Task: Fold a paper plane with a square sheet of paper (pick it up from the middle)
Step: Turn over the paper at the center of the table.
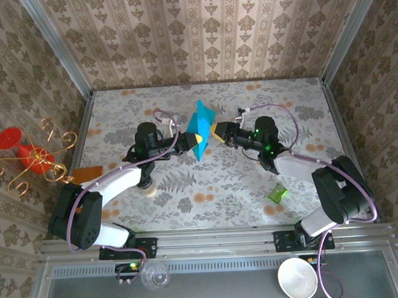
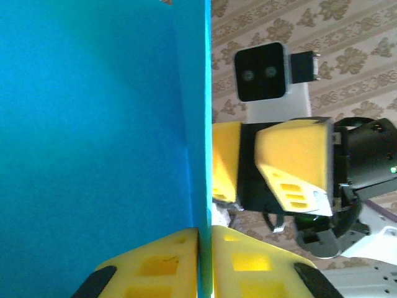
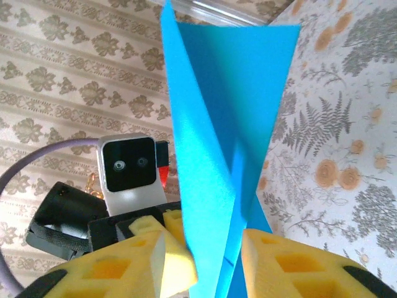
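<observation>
- The square sheet of paper (image 1: 200, 126), teal-blue and already partly folded, was held up off the patterned worktop (image 1: 188, 192), between two robot grippers that faced each other.
- The sheet stood on edge like a thin wall. Its long axis ran away from the arm bases, and a pointed corner was at its far end.
- The left gripper (image 2: 205, 251) met the sheet from the sheet's left. Its yellow fingers (image 2: 155, 267) were pressed flat together on the sheet's near lower edge, pinching it.
- The right gripper (image 3: 217, 264) met the sheet from the opposite side. Its fingers (image 3: 291, 267) stood a little apart, astride the folded layers, and a gap showed between them. By my judgement they were not clamping.
- Both arms were at the sheet, but the left alone carried it. I judged that the next fold depended on the right fingers closing squarely on the loose flap lying between them.
- A small green crumpled wrapper (image 1: 277, 193) lay well apart from the sheet, toward the right arm's base.
- An orange mat (image 1: 89, 173) lay well apart from the sheet on the other side, by the worktop's left edge. I judged that neither object hindered the move.
</observation>
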Controlling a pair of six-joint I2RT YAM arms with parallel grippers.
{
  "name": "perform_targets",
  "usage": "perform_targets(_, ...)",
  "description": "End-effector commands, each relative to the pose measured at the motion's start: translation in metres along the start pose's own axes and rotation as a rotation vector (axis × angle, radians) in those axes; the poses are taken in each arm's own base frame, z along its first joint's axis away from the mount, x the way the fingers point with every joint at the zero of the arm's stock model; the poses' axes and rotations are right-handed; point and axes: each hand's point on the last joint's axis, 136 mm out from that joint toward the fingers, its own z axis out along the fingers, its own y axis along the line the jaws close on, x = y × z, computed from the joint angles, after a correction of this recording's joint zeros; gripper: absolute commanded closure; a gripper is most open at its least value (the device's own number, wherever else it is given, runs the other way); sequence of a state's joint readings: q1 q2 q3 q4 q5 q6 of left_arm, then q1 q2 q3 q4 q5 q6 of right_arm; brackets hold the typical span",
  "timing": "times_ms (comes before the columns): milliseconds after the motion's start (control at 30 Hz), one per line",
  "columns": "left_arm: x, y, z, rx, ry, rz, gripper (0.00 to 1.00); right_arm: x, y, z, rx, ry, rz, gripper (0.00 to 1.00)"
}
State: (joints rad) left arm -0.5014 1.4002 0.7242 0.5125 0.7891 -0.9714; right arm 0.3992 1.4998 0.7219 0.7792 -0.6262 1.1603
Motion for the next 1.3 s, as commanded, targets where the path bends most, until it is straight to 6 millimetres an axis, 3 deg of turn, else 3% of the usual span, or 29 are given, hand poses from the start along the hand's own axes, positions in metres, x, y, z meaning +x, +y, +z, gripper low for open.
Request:
perform_targets(0,-0.006,0.006,-0.004,-0.085,0.007,0.080,0.86,-0.004,-0.017,-0.019,0.125,-0.039,-0.032,0.54)
perform_targets(333,-0.002,0.051,-0.032,-0.699,0.162,0.430,0.87,-0.014,-0.044,-0.078,0.463,-0.120,-0.187,0.46)
perform_targets(600,-0.015,0.091,-0.048,-1.263,0.309,0.728,0.89,-0.018,-0.071,-0.115,0.656,-0.179,-0.228,0.47)
perform_targets(867,-0.009,0.135,-0.040,-1.517,0.436,0.856,0.90,-0.024,-0.102,-0.158,0.800,-0.283,-0.170,0.46)
perform_targets(1000,-0.003,0.156,-0.035,-1.668,0.536,0.960,0.92,-0.023,-0.109,-0.167,0.817,-0.301,-0.151,0.46)
perform_targets(1267,0.024,0.183,-0.003,-1.599,0.587,0.949,0.90,-0.020,-0.118,-0.169,0.827,-0.286,-0.130,0.46)
